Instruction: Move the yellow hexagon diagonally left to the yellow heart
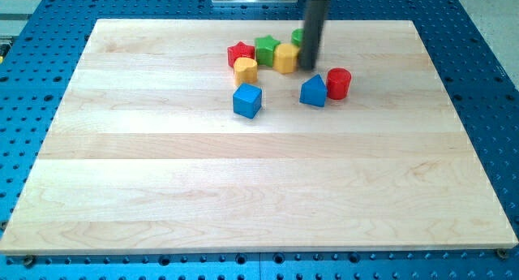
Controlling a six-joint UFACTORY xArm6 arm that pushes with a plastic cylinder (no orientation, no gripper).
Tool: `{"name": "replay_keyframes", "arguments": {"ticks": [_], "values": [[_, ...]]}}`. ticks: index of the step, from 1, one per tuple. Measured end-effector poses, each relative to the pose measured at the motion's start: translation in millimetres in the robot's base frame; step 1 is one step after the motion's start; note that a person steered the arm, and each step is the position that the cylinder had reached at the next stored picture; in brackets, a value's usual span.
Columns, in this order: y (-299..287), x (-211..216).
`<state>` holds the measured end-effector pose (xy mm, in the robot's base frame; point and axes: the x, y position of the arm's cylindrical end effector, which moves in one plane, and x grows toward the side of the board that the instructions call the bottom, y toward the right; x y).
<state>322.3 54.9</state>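
The yellow hexagon [285, 58] lies near the view's top centre of the wooden board [259, 174]. The yellow heart [246, 69] lies to its lower left, a short gap away. My tip [308, 66] stands right against the hexagon's right side. A red star [240, 53] sits just above the heart, and a green star [267, 47] sits between the red star and the hexagon. A green block [298, 36] is mostly hidden behind the rod.
A blue cube [247, 100] lies below the heart. A blue triangular block [313, 91] and a red cylinder [338, 83] lie below and right of my tip. The board sits on a blue perforated table [486, 69].
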Motion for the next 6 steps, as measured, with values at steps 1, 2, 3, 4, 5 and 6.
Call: {"name": "replay_keyframes", "arguments": {"ticks": [1,2,3,4,5,6], "values": [[-52,8],[-90,4],[-173,2],[-139,1],[-165,-17],[-307,-9]]}}
